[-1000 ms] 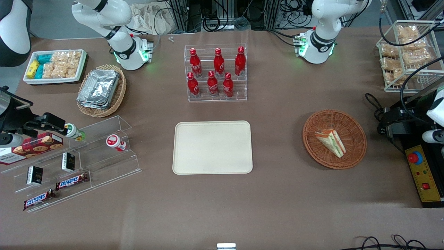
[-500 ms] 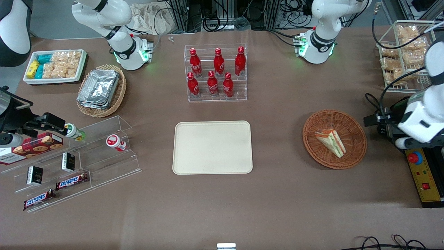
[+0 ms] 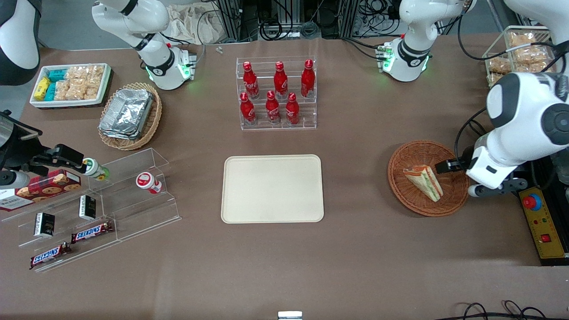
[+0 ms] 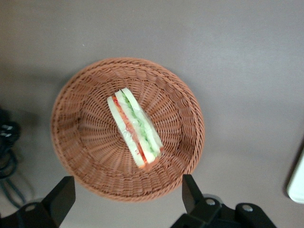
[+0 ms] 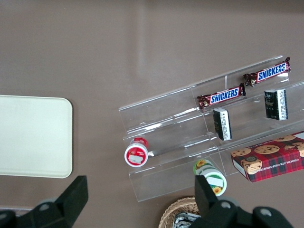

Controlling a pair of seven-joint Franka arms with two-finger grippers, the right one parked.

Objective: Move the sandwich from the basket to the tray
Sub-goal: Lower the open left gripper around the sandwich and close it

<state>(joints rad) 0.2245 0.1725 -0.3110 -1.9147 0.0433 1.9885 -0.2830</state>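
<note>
Front view, right of centre: the basket (image 3: 428, 178) sits on the brown surface (image 3: 355, 249). The sandwich (image 3: 424, 181) lies inside it, on its side, filling edge up, resting on the weave near the middle. The tray (image 3: 272, 188) lies flat at centre frame, well apart from the basket and bare.

The claw (image 3: 446, 166) hangs above the basket's rim on the side toward the working arm's end, still high above the sandwich and off to its side, and not touching it. In the left wrist view the claw (image 4: 127, 197) stands wide, its two fingers (image 4: 191, 191) spread about two thirds as far apart as the basket (image 4: 85, 142) is broad, holding nothing; the sandwich (image 4: 135, 128) lies between them, lower down.
</note>
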